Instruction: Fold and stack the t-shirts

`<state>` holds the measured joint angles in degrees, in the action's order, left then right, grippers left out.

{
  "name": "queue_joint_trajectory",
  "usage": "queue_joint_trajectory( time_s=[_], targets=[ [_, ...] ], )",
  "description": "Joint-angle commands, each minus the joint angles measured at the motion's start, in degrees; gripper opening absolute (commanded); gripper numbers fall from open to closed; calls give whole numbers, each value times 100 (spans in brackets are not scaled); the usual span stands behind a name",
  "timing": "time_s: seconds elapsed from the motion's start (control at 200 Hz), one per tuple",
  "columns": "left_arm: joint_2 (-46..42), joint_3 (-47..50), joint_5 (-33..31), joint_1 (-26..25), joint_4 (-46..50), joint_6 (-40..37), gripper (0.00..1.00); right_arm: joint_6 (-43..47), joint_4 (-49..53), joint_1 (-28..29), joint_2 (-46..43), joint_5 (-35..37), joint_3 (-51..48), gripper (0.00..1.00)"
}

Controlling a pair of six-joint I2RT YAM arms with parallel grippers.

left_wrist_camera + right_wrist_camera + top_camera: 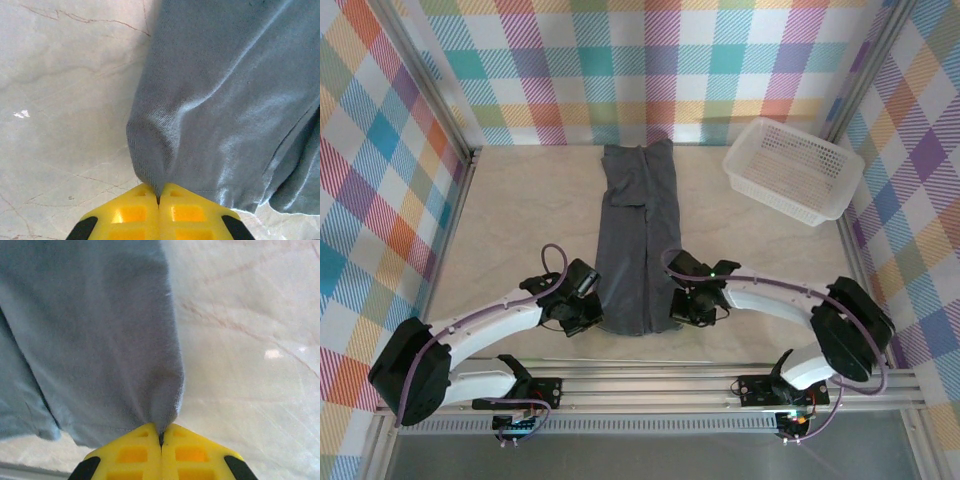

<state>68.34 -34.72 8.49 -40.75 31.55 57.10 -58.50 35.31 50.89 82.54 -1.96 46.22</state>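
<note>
A dark grey t-shirt (638, 235) lies folded into a long narrow strip down the middle of the table, from the back wall to near the front edge. My left gripper (590, 312) is shut on the strip's near left corner; in the left wrist view the t-shirt (225, 100) bunches into the closed yellow fingertips (135, 212) of that gripper (159, 200). My right gripper (678, 312) is shut on the near right corner, where the t-shirt (90, 330) is pinched between its yellow fingertips (187, 452), the gripper (161, 439) low over the table.
A white perforated basket (793, 168) stands tilted at the back right, apart from the shirt. Bare pale marbled table (510, 220) lies left and right of the strip. Plaid walls enclose the back and sides; a metal rail (650, 385) runs along the front.
</note>
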Motion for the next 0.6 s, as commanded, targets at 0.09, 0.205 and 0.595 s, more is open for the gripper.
queue_joint_trajectory(
  time_s=[0.09, 0.205, 0.595],
  targets=[
    [-386, 334, 417, -64, 445, -287, 0, -433, 357, 553, -370, -166, -536, 0],
    [-676, 500, 654, -73, 227, -228, 0, -599, 171, 641, -541, -211, -647, 0],
    [-1214, -380, 129, -27, 356, 200, 0, -369, 625, 284, -573, 27, 370, 0]
  ],
)
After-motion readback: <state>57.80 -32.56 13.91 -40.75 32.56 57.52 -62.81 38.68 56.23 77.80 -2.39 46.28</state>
